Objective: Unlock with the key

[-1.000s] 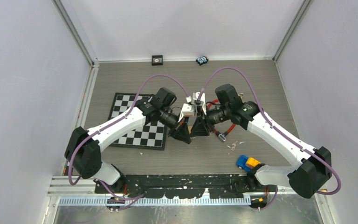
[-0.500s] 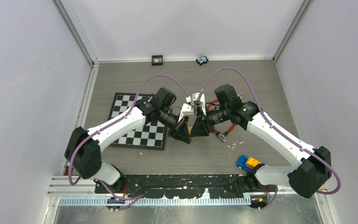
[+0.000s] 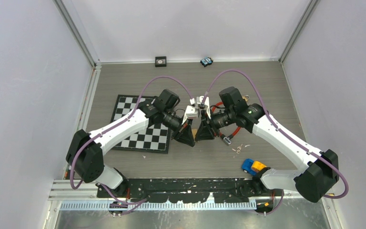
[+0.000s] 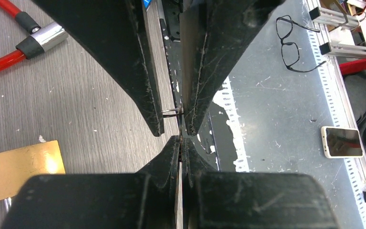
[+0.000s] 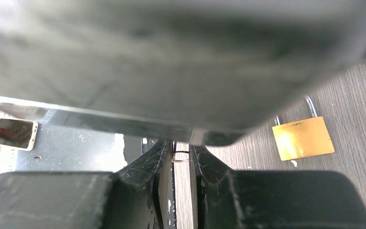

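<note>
Grey wood-grain table (image 3: 267, 86) between pale walls (image 3: 186, 28) carries a brass padlock (image 5: 303, 137) and checkered mat (image 3: 124, 109). Left fingers (image 4: 166, 158) are clenched together; whether right fingers (image 5: 147, 166) grip anything, I cannot tell.

Thin metal sliver (image 4: 171, 112) between black jaws, too small to identify, padlock (image 4: 26, 167) shackle lost at lower edge, red cable (image 4: 0, 62) cut by left edge, out-of-focus black bulk (image 5: 181, 62) across right wrist view, overhead debris (image 3: 238, 149) unresolvable.
</note>
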